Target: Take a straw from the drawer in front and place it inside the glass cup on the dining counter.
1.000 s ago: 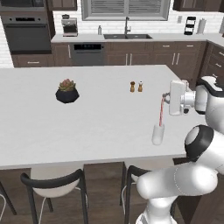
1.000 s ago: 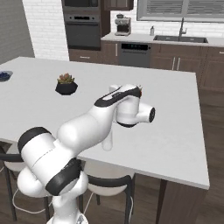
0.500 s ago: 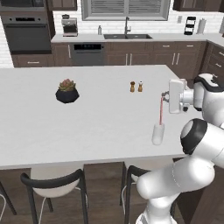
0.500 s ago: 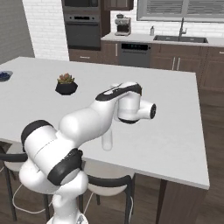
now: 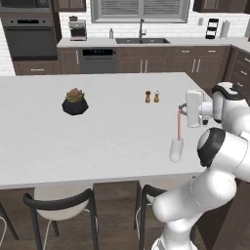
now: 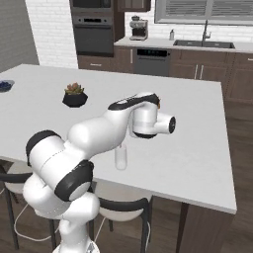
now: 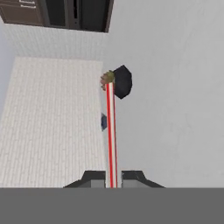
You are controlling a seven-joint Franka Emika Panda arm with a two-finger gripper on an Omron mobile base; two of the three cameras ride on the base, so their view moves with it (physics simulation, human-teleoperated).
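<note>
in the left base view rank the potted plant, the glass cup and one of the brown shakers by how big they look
1. Potted plant, widest and bulkiest.
2. Glass cup, clearly smaller than the plant, though it stands nearer the camera.
3. Brown shaker, smallest; it stands farther back, which shrinks it somewhat, but the ranking looks safe.

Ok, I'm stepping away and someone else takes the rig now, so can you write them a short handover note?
Gripper: shut on the straw, holding its top end; the straw hangs down over the glass cup.
Glass cup: upright near the front edge of the dining counter, right of centre.
Done: straw fetched and brought over the cup.
Left: whether its tip is already inside the cup is hard to tell; lower it in if not, then open the gripper and withdraw.
</note>
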